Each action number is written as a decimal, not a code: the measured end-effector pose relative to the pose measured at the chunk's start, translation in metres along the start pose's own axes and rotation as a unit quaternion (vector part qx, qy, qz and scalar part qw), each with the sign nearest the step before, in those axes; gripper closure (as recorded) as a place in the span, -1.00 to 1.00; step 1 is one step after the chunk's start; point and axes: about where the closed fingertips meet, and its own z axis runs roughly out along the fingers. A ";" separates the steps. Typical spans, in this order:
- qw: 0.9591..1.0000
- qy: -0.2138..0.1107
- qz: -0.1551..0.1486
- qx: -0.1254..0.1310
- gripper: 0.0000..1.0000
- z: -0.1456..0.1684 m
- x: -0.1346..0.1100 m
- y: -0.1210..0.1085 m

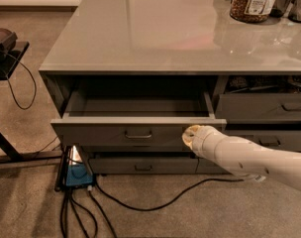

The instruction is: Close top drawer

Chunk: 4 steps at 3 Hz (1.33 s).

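The top drawer (91,132) is a wide dark-grey drawer under the grey counter, pulled partly out, with a small central pull (138,133) on its flat front. Its pale-grey inside floor (135,105) shows. My gripper (190,135) is at the end of a white arm coming in from the lower right. It rests against the right part of the drawer front, right of the pull.
The counter top (155,29) holds a jar of brown food (253,1) at the back right. Another drawer (269,108) to the right stands slightly open. A lower drawer (140,166) is below. Cables and a blue box (77,175) lie on the carpet. A black stand (7,53) is at left.
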 end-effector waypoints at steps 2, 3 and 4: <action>1.000 0.005 -0.009 0.005 1.00 0.007 -0.006 -0.022; 1.000 0.005 -0.009 0.005 1.00 0.007 -0.006 -0.022; 1.000 0.011 -0.011 0.002 1.00 0.014 -0.006 -0.030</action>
